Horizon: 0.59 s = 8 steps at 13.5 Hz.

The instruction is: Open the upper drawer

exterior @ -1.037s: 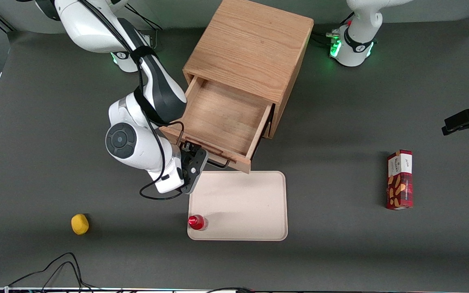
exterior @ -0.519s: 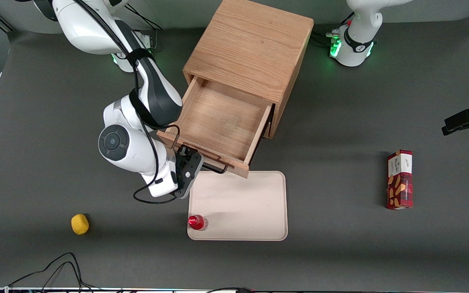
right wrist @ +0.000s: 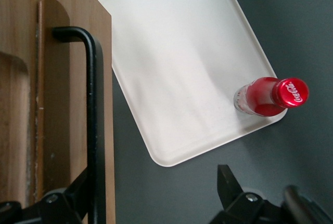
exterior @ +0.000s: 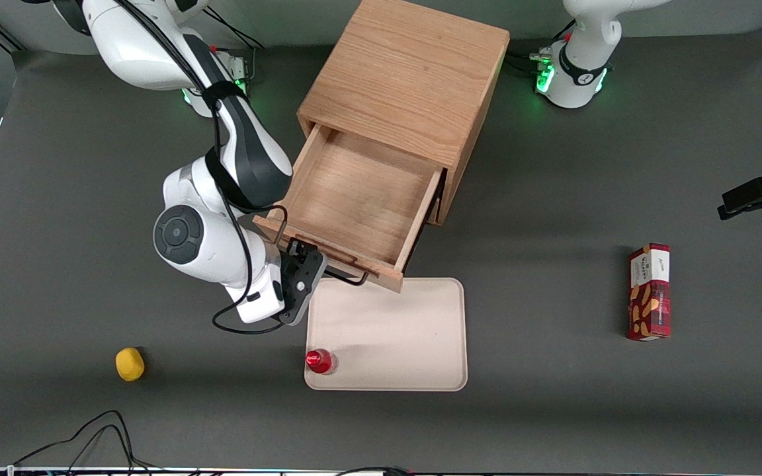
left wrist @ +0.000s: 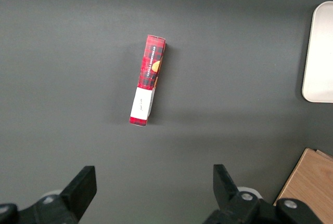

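Observation:
The oak cabinet (exterior: 407, 73) stands at the back of the table. Its upper drawer (exterior: 354, 198) is pulled far out, a shallow empty wooden box. The black wire handle (exterior: 344, 274) runs along the drawer front, above the tray's edge. My right gripper (exterior: 303, 261) is at the handle's end nearer the working arm. In the right wrist view the gripper (right wrist: 153, 187) is open, its fingers wide apart. The handle (right wrist: 92, 120) lies just inside one finger (right wrist: 78, 190), against the drawer front (right wrist: 52, 78). The lower drawer is hidden under the open one.
A cream tray (exterior: 414, 330) lies in front of the drawer, with a red Coca-Cola bottle (exterior: 319, 361) upright at its corner; both show in the right wrist view, tray (right wrist: 177, 52) and bottle (right wrist: 273, 96). A yellow lemon (exterior: 129, 364) lies toward the working arm's end. A red snack box (exterior: 649, 291) lies toward the parked arm's end.
The right arm and gripper have moved outward from the cabinet, pulling the drawer a little further open. The drawer's front corner has shifted a little the same way and nearer the camera.

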Available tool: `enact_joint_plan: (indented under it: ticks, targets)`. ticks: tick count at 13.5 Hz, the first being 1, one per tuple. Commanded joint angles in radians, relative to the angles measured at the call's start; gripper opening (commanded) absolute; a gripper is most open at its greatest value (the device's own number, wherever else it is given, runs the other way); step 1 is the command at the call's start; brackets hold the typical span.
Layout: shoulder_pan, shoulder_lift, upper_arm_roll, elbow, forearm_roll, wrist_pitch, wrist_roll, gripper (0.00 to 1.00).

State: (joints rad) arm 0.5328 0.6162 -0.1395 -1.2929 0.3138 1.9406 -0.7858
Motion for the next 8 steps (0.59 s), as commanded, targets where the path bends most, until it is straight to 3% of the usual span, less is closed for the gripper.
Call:
enact_joint_plan:
  ticks: [1, 8]
  targets:
    - [-0.005, 0.02, -0.006, 0.046, 0.028, -0.014, -0.029, 1.0]
    - [-0.019, -0.044, -0.005, 0.057, 0.071, -0.098, -0.023, 1.0]
